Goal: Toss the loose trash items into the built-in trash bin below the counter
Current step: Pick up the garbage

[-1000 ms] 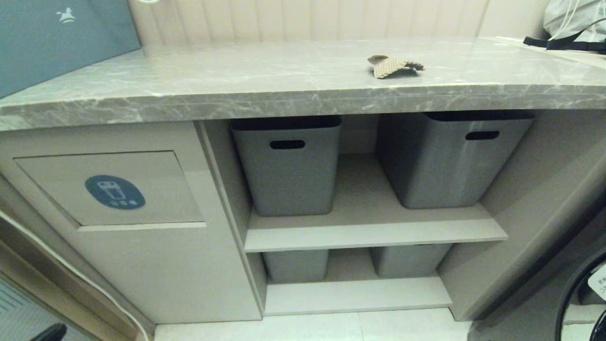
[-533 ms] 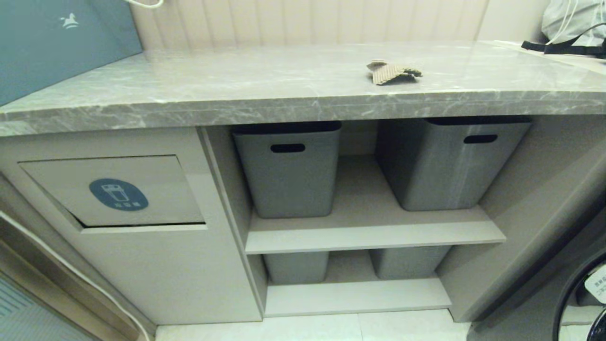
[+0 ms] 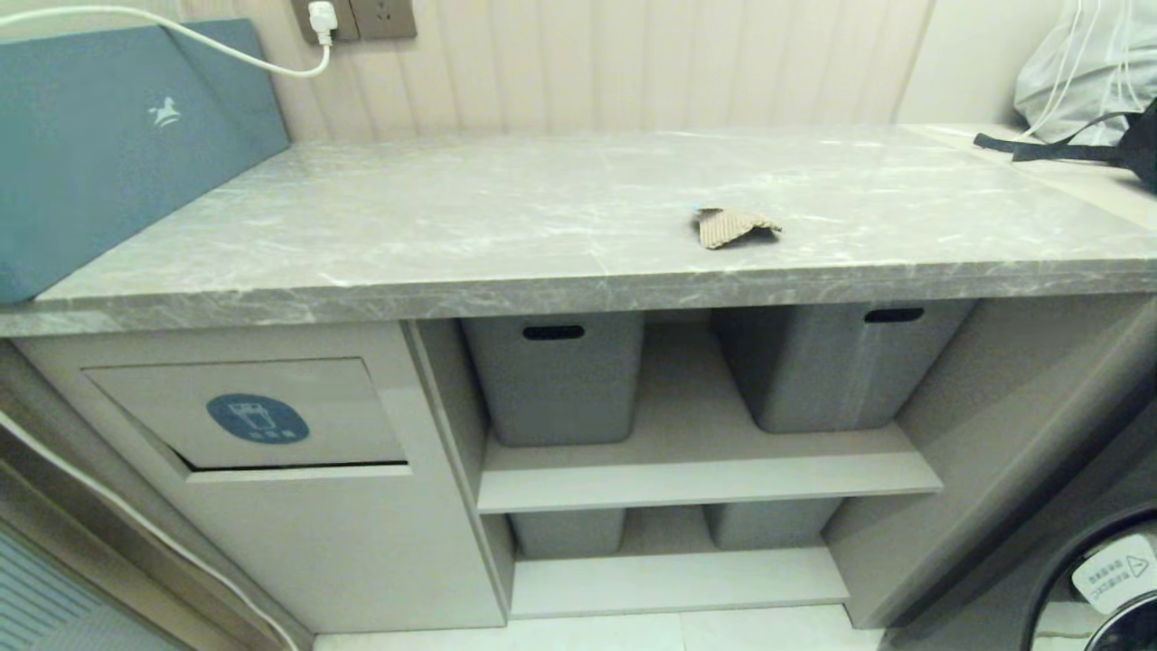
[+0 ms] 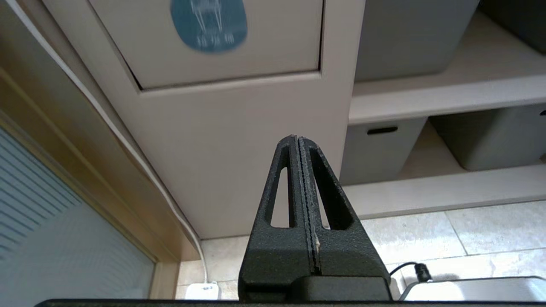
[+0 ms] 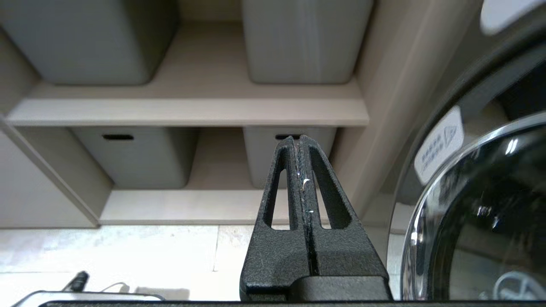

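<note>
Counter (image 3: 506,208) with scrap (image 3: 730,226) shows only overhead.

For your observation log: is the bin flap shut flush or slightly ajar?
Slightly ajar: a dark gap runs along the lower edge of the flap, seen in the head view.

One crumpled scrap of brown ribbed paper (image 3: 729,226) with a small turquoise bit at its upper left edge lies flat on the table (image 3: 470,217), right of centre in the head view and near the thick front edge. The table is a long grey marble-patterned slab with white veining. Below it, at the lower left of the frame, the beige trash bin flap (image 3: 244,413) bears a round dark-blue sticker (image 3: 258,419) with a white bin icon; a thin dark gap shows along the flap's lower edge.
</note>
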Tool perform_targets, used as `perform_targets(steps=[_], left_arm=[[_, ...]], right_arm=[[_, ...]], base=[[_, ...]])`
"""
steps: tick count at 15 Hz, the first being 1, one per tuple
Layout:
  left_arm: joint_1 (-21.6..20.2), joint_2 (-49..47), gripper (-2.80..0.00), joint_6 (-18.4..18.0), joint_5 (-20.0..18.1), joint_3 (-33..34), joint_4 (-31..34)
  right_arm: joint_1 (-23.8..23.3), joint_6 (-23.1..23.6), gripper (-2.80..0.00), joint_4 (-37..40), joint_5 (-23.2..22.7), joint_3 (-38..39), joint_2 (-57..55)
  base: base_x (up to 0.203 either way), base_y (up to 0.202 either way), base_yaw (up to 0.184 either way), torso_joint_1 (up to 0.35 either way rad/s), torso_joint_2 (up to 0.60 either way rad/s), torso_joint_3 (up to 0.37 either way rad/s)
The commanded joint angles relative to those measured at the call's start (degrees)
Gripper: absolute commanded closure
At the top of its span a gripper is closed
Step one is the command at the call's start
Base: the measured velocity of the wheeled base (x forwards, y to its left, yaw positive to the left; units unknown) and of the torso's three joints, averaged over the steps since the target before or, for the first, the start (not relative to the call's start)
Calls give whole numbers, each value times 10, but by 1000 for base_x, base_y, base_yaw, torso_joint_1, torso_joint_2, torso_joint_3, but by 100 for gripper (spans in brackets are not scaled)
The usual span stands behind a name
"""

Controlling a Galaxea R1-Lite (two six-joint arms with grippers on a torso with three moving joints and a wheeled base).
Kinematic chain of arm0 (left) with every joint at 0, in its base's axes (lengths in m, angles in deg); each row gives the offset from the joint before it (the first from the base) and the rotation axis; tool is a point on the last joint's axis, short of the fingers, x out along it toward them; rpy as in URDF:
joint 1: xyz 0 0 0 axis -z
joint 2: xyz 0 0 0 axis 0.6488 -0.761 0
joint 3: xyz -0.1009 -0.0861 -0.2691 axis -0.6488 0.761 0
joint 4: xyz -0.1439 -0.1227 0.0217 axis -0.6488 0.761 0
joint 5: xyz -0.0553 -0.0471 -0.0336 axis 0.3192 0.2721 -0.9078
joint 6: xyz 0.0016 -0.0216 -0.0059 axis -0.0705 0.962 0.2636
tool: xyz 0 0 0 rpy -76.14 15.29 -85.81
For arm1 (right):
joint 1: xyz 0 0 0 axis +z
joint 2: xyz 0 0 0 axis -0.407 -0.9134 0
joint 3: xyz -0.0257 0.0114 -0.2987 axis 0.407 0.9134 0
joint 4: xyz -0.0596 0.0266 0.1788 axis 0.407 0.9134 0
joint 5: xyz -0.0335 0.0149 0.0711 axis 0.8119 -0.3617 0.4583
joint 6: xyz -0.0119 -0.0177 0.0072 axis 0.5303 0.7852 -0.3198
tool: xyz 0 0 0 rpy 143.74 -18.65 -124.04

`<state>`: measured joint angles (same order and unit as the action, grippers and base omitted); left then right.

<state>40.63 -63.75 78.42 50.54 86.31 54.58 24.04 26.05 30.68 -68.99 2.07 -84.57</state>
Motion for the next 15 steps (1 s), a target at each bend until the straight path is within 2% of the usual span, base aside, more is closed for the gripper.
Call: perform_targets(steps=[1,15], left_arm=[[0,-1,0,0,0,0,1],[0,-1,0,2,-4,-2,1]], right_arm=[[0,1,0,0,-1,0,0],[0,-7,0,-1,0,0,0]], base=[[0,0,0,185,-480,-287],[0,0,0,214,-497,-281]])
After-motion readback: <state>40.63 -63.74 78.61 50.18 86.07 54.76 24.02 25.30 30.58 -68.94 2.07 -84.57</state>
